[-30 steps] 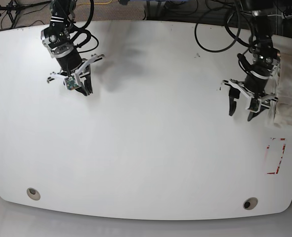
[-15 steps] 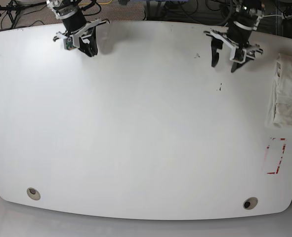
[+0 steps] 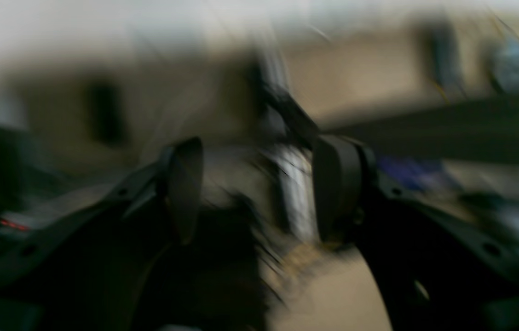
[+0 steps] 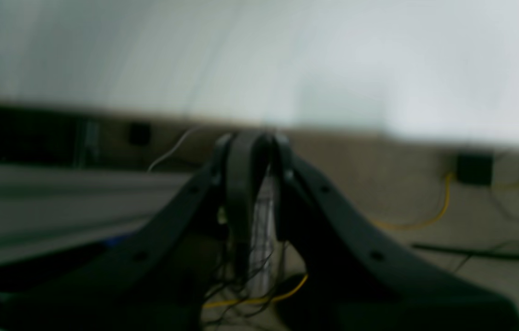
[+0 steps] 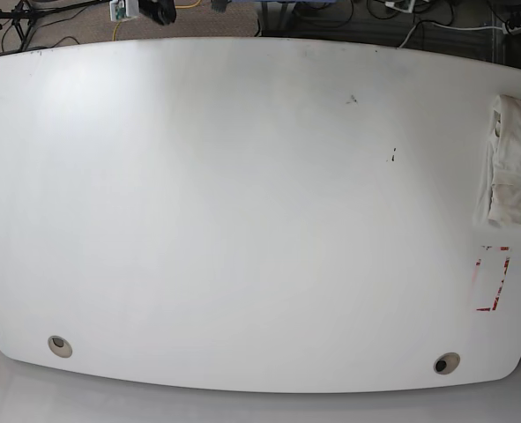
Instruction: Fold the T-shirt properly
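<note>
White curved desk is being left almost bare; the folded off-white cotton T-shirt is being kept at its far right edge, out of the working area, so folding is judged done. Left tool is being held spread, right tool pressed together, both empty and aimed off-desk at blurred floor cables.

Both wrist views, blurred: left gripper has matte black angled finger arms with small round screw holes and dark oval pads; right gripper shows the same black arms with holes, ending in narrow rounded tips.
</note>
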{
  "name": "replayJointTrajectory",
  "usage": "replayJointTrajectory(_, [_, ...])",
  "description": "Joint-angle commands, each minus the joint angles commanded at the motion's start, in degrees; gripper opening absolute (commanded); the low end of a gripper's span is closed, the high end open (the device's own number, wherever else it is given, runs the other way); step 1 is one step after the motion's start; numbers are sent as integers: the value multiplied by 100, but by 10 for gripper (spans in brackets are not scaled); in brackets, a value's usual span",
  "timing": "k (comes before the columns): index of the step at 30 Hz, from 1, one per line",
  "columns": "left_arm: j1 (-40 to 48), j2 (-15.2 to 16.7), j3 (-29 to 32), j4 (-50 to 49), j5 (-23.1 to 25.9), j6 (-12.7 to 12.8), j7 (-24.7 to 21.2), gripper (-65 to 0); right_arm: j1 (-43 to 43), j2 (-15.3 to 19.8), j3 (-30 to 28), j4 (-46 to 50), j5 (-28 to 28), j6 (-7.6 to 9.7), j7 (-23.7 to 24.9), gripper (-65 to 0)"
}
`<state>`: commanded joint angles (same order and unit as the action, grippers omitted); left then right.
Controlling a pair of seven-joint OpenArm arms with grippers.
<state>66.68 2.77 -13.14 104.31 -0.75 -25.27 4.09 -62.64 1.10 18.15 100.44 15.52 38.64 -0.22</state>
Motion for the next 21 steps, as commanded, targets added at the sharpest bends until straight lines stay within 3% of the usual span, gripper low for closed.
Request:
replayJointTrajectory(6, [-360, -466, 202, -1204, -510, 9, -9, -299, -26, 0, -316, -1055, -273, 9, 826, -579])
replayJointTrajectory(8, [-615, -598, 281, -1582, -633, 18, -9, -299, 132, 9, -360, -1477, -466, -88, 1134, -579])
replayJointTrajectory(12, [-1187, -738, 352, -2743, -756, 18, -9, -300, 607, 18, -334, -2673, -1020, -484, 1618, -579])
replayJointTrajectory(15, [-1820, -738, 352, -3587, -747, 18, -9, -300, 1099, 35, -334, -3622, -1292, -668, 1688, -579])
replayJointTrajectory(21, [-2699, -844, 378, -5046, -738, 18, -141, -300, 1916, 246, -378, -5073, -1477, -721, 1705, -579])
